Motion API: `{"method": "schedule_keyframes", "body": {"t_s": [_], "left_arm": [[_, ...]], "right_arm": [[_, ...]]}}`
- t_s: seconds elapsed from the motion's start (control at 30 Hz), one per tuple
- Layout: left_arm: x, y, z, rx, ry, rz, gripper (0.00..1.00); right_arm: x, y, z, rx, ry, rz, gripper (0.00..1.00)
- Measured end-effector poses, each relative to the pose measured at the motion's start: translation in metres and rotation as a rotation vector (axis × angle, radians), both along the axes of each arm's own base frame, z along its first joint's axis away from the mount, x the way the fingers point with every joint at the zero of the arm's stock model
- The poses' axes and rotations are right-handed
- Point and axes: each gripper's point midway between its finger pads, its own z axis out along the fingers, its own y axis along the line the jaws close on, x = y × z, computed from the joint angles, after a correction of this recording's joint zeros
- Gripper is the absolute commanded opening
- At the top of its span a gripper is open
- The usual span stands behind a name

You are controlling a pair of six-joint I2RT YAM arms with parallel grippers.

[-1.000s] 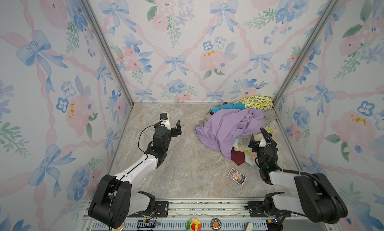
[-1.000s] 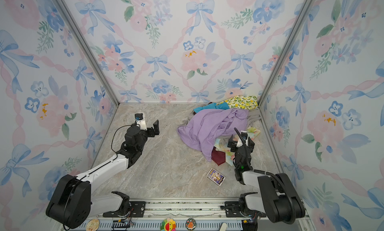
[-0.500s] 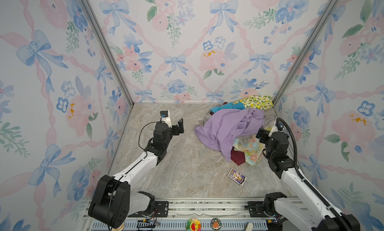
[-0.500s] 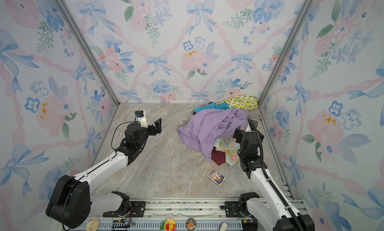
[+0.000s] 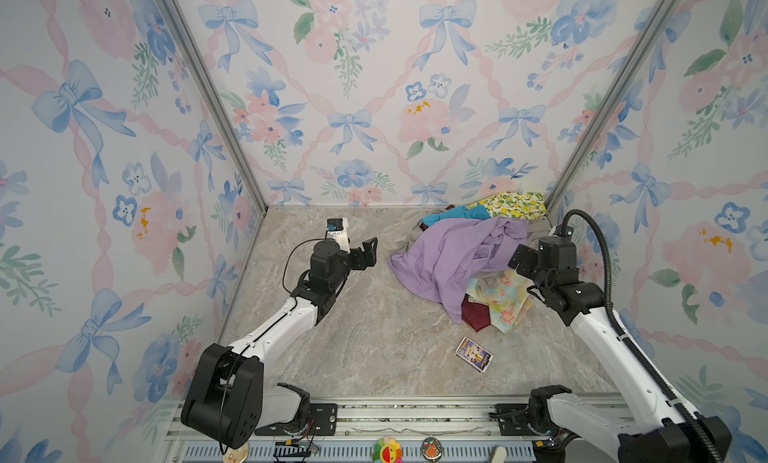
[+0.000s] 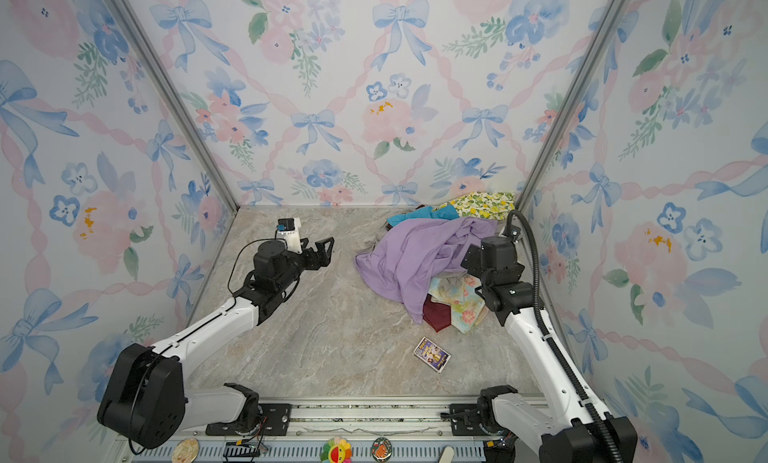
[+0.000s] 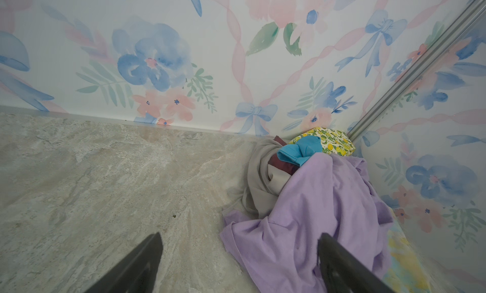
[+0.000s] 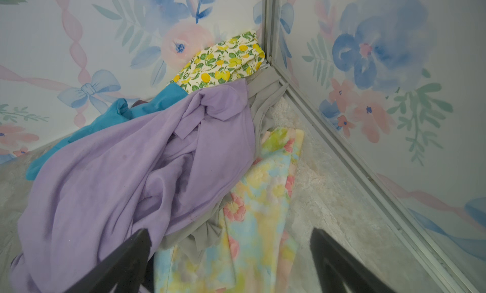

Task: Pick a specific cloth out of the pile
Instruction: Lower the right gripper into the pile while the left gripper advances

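Left gripper (image 5: 365, 252) is spread wide with nothing in it, hanging over the bare surface (image 5: 353, 336) just short of the pile (image 5: 478, 249). The right gripper (image 8: 230, 233) is wide open and empty too. Its own wrist blocks most of it in both top views, so only the wrist view shows the gap. Can't tell if a finger brushes the lavender cloth (image 8: 118, 173).

The cloth (image 5: 473, 313) is mostly buried. One maroon corner pokes out under the lavender at the front of the pile, beside the pastel floral cloth (image 5: 503, 298). A dark sliver (image 7: 282, 164) also shows under the teal cloth (image 7: 299, 148). No label visible. The grey fabric (image 7: 257, 183) is half covered, and the lemon-print cloth (image 5: 515, 203) is jammed in the back corner. A small card (image 5: 473, 354) lies apart, print unreadable.
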Motion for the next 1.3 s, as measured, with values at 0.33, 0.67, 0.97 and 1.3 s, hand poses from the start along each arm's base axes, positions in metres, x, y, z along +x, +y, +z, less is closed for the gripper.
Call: {"method": "schedule_keyframes", "body": {"t_s": [0.33,0.67,0.97,1.3], "left_arm": [[-0.012,-0.034,-0.004,-0.007,0.041,-0.097,0.92],[-0.022,-0.076,-0.018,0.066,0.110,-0.205,0.91],[-0.029,-0.082,-0.033,0.116,0.151,-0.234,0.92],[-0.028,-0.082,-0.040,0.142,0.168,-0.240,0.92]], "right_arm": [[-0.045,0.048,-0.052,0.045,0.240,0.141,0.90],[-0.093,0.091,-0.113,-0.007,0.452,0.289,0.80],[-0.098,0.118,-0.165,-0.033,0.615,0.345,0.68],[-0.087,0.133,-0.193,-0.111,0.686,0.419,0.56]]}}
